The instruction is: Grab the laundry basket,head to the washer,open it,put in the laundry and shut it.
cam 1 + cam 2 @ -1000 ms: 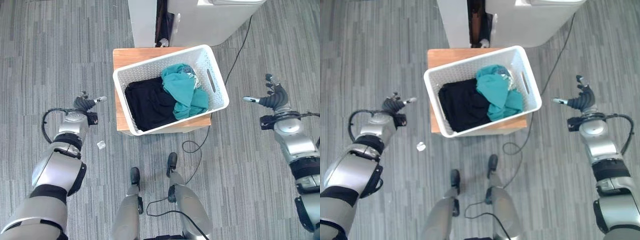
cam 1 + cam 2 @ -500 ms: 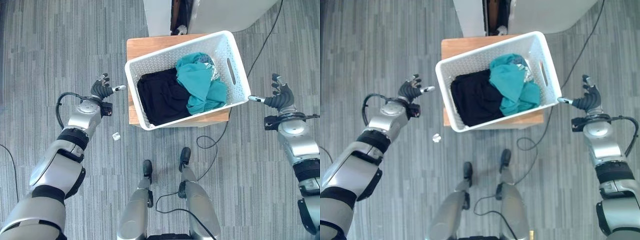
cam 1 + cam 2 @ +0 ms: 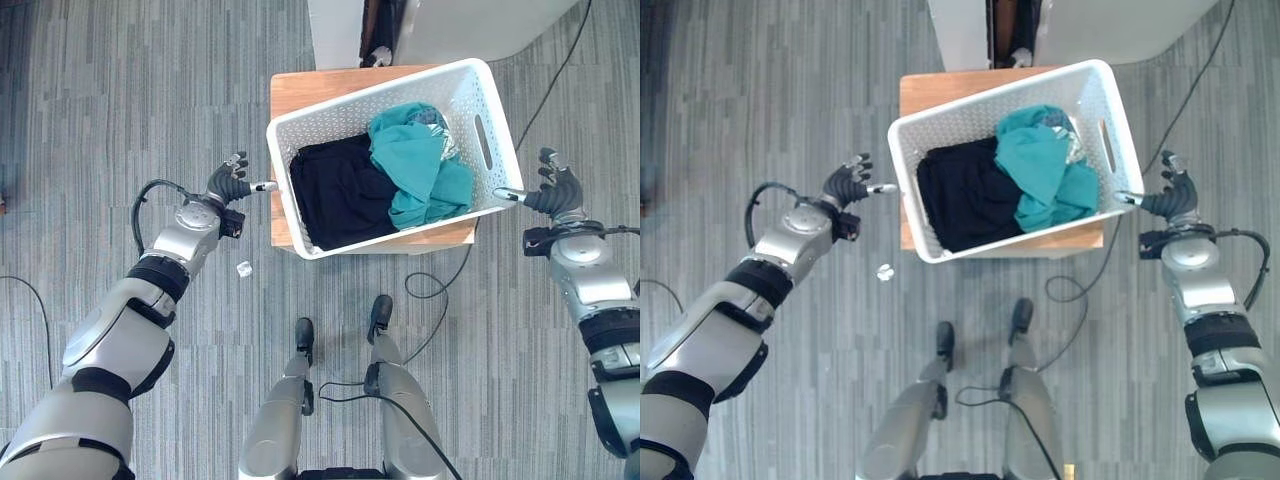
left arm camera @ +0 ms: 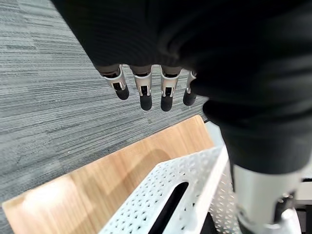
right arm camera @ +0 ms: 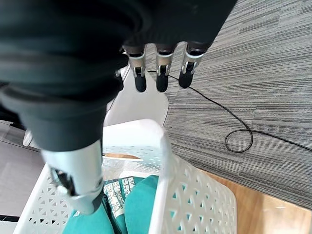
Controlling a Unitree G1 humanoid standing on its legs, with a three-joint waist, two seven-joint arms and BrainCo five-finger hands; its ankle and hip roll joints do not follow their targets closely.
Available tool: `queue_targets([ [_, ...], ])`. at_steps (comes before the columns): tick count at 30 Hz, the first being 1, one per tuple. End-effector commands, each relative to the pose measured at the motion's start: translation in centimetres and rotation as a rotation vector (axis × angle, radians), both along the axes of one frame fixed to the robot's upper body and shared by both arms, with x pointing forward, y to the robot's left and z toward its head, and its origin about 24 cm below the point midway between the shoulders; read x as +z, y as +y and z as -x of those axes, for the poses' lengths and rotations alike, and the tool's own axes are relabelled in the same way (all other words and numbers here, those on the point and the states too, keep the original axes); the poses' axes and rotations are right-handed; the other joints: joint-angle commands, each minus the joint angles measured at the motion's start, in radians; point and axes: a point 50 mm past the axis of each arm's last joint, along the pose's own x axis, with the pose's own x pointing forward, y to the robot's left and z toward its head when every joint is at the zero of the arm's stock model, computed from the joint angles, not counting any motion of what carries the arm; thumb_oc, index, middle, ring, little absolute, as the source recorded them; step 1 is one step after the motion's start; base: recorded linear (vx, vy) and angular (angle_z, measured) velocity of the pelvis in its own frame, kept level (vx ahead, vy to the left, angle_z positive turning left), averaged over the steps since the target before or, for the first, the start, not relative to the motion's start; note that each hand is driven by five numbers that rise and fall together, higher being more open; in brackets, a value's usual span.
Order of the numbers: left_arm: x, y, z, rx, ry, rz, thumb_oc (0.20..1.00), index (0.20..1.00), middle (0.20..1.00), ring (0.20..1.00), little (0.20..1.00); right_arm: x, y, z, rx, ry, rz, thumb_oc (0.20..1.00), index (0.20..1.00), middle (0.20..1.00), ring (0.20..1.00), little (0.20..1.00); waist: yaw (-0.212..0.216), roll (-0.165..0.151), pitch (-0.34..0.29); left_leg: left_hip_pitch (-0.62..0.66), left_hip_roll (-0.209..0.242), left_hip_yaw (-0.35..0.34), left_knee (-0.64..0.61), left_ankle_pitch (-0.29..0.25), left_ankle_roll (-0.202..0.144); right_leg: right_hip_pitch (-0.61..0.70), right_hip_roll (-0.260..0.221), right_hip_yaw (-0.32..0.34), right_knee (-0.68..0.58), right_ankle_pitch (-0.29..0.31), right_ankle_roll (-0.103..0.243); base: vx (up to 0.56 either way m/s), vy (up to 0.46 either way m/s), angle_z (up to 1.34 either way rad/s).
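Both hands (image 3: 232, 184) (image 3: 556, 192) have closed in on one basket (image 3: 300, 130).

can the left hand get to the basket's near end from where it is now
Probably yes: the left hand, fingers open, sits just beside the white laundry basket on the wooden stand, with almost no gap between them.

- The laundry basket (image 3: 487, 128) is white with little holes in its walls and a long slot handle at each short end. It sits turned at a slant on the small wooden table (image 3: 300, 92), and its corners stick out past the table's edges.
- Inside lie black clothes (image 3: 340, 190) and teal clothes (image 3: 415, 165).
- The white washer (image 3: 470, 25) stands just behind the table.
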Motion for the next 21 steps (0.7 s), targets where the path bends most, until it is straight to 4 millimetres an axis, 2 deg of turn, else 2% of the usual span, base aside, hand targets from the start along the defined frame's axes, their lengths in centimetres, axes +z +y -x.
queue_targets([
  [1, 1.1, -1.3, -0.8, -0.015, -0.033, -0.055, 1.0, 1.0, 1.0, 1.0, 1.0, 2.3, -0.8, 0.2, -0.03, -0.107, 0.002, 1.0, 1.0, 1.0, 1.0, 1.0, 0.007, 0.044, -0.053, -0.049, 0.034, 0.009, -0.026, 0.014, -0.006, 0.057, -0.068, 0.035, 0.083, -0.178, 0.131, 0.0, 0.0, 0.0],
  [5, -0.1, -2.0, -1.1, 0.032, 0.022, -0.047, 1.0, 1.0, 1.0, 1.0, 1.0, 3.3, 0.2, -0.6, -0.009, -0.144, -0.013, 1.0, 1.0, 1.0, 1.0, 1.0, -0.001, 0.032, -0.041, -0.053, 0.037, 0.014, -0.026, 0.011, -0.006, 0.045, -0.064, 0.043, 0.087, -0.182, 0.13, 0.0, 0.0, 0.0],
  [7, 0.2, -2.5, -1.4, 0.056, 0.024, -0.045, 1.0, 1.0, 1.0, 1.0, 1.0, 4.0, 0.9, -1.0, 0.012, -0.162, -0.008, 1.0, 1.0, 1.0, 1.0, 1.0, -0.01, 0.021, -0.04, -0.066, 0.038, 0.014, -0.03, 0.016, -0.006, 0.03, -0.062, 0.046, 0.084, -0.178, 0.129, 0.0, 0.0, 0.0],
  [13, 0.6, -3.1, -1.6, 0.063, 0.021, -0.058, 1.0, 1.0, 1.0, 1.0, 1.0, 4.5, 1.8, -1.4, 0.035, -0.182, -0.01, 1.0, 1.0, 1.0, 1.0, 1.0, -0.017, 0.008, -0.038, -0.075, 0.043, 0.019, -0.032, 0.015, -0.006, 0.018, -0.057, 0.052, 0.081, -0.175, 0.128, 0.0, 0.0, 0.0],
  [16, 1.6, -2.6, -1.8, 0.092, 0.006, -0.079, 1.0, 1.0, 1.0, 1.0, 1.0, 4.6, 2.6, -1.9, 0.057, -0.175, 0.001, 1.0, 1.0, 1.0, 1.0, 1.0, -0.02, 0.0, -0.035, -0.084, 0.045, 0.02, -0.027, 0.013, -0.005, 0.006, -0.054, 0.058, 0.082, -0.174, 0.127, 0.0, -0.007, -0.03],
  [21, 2.4, -1.6, -2.0, 0.129, 0.001, -0.114, 1.0, 1.0, 1.0, 1.0, 1.0, 5.0, 2.9, -2.8, 0.056, -0.153, -0.011, 1.0, 1.0, 1.0, 1.0, 1.0, -0.019, -0.008, -0.031, -0.095, 0.046, 0.026, -0.018, 0.009, -0.003, -0.007, -0.052, 0.068, 0.082, -0.169, 0.127, 0.0, 0.0, -0.06],
])
